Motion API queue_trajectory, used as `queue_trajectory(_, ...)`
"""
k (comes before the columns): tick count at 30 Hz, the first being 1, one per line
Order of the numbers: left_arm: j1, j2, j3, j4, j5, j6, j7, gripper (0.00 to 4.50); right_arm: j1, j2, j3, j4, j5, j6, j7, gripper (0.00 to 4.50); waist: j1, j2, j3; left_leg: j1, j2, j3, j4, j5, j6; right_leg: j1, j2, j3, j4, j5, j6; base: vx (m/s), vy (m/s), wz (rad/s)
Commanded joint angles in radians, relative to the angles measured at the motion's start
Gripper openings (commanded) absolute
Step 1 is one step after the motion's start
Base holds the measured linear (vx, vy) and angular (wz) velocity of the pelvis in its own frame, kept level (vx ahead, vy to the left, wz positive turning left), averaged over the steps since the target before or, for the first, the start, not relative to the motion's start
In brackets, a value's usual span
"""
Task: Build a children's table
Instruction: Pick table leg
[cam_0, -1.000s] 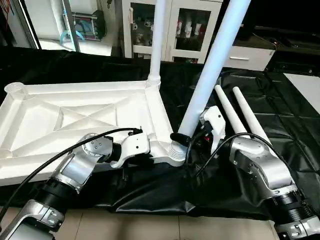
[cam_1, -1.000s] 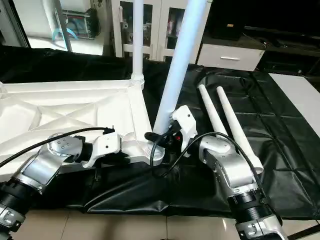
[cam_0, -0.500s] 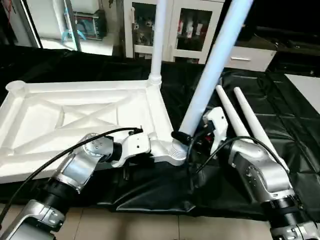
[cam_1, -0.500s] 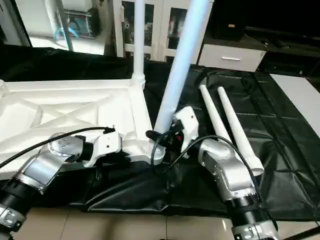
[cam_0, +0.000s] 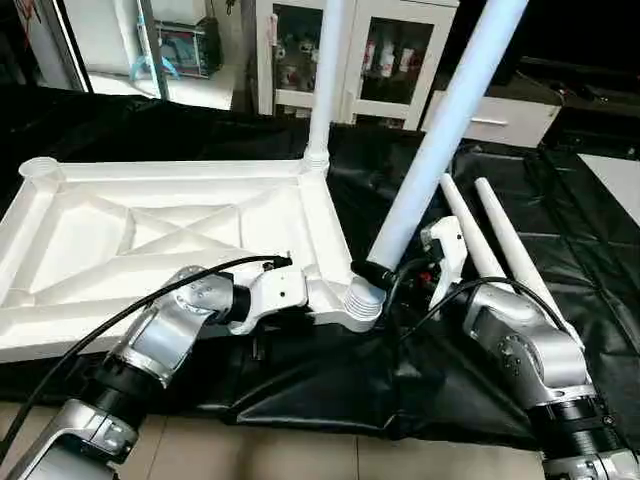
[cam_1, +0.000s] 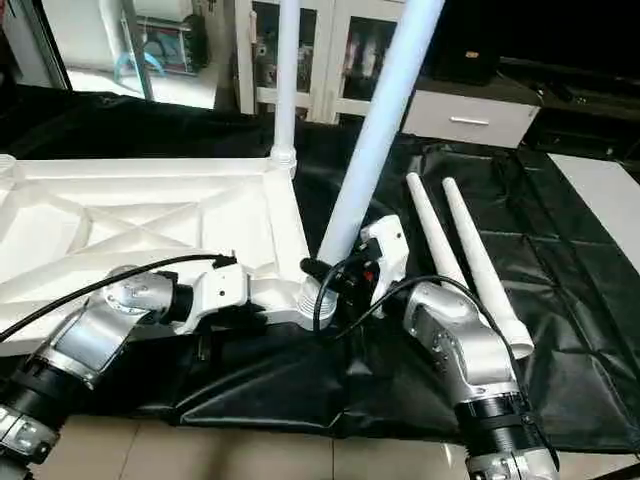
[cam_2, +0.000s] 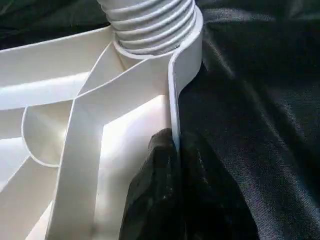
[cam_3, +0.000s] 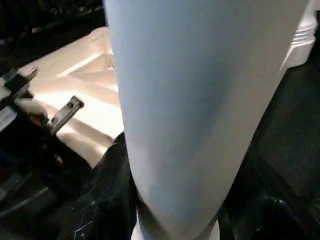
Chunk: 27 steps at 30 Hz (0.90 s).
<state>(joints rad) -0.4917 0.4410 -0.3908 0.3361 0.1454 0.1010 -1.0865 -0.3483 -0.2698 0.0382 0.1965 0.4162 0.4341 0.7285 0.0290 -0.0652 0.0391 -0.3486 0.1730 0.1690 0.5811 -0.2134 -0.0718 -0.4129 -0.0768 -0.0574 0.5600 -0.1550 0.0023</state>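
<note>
The white tabletop (cam_0: 150, 230) lies underside up on a black cloth. One leg (cam_0: 328, 80) stands upright in its far right corner socket. A second leg (cam_0: 440, 140) leans to the right, its ribbed end (cam_2: 150, 25) in the near right corner socket (cam_0: 362, 300). My right gripper (cam_0: 375, 272) is closed around this leaning leg (cam_3: 200, 100) just above the socket. My left gripper (cam_2: 175, 145) is shut on the tabletop's thin rim beside that socket. Two more legs (cam_0: 470, 240) (cam_0: 515, 250) lie side by side on the cloth to the right.
The black cloth (cam_0: 300, 390) ends near my body, where tiled floor (cam_0: 300, 450) shows. Glass-door cabinets (cam_0: 380, 60) and a white drawer unit (cam_0: 510, 115) stand behind. The far left corner socket (cam_0: 40, 170) is open.
The head view has shifted a little. Both grips hold as before, and the leaning leg stays in the near right socket.
</note>
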Motion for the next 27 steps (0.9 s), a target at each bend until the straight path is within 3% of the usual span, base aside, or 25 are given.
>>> queue_trajectory(1,0.020,-0.005,-0.059,-0.007,0.010,-0.004,-0.033,0.00,0.020,-0.013,-0.055,0.092,-0.030,0.052,-0.091,1.85,0.000,0.016,-0.025,0.006,0.060,-0.029,-0.100,-0.439,-0.018,0.019,-0.075,0.045,-0.081,-0.537,-0.118,0.000,0.000,0.00)
queue_trajectory(7,0.021,-0.005,-0.058,-0.007,0.012,-0.004,-0.034,0.00,0.015,-0.012,-0.075,0.112,-0.013,0.054,-0.102,1.84,0.007,0.016,-0.029,0.005,0.061,-0.020,-0.099,-0.362,-0.018,0.025,-0.072,0.047,-0.067,-0.401,-0.159,0.000,0.000,0.00)
queue_trajectory(21,0.020,0.001,-0.062,-0.009,0.012,-0.003,-0.034,0.00,-0.010,-0.059,0.034,-0.085,-0.042,0.061,-0.015,1.84,0.009,0.016,-0.027,0.000,0.060,-0.020,-0.099,-0.332,-0.010,0.030,-0.074,0.048,-0.070,-0.455,-0.131,0.000,0.000,0.00)
queue_trajectory(25,0.021,0.001,-0.063,-0.011,0.012,-0.002,-0.034,0.00,-0.015,-0.093,0.078,-0.124,-0.068,0.061,0.015,1.84,0.013,0.017,-0.030,0.002,0.062,-0.013,-0.094,-0.251,0.004,0.034,-0.069,0.048,-0.055,-0.319,-0.169,0.000,0.000,0.00)
queue_trajectory(27,0.020,0.001,-0.064,-0.010,0.012,-0.002,-0.033,0.00,-0.011,-0.108,0.099,-0.138,-0.083,0.059,0.028,1.84,0.016,0.016,-0.029,0.005,0.061,-0.008,-0.091,-0.241,0.010,0.034,-0.069,0.050,-0.053,-0.296,-0.185,0.000,0.000,0.00)
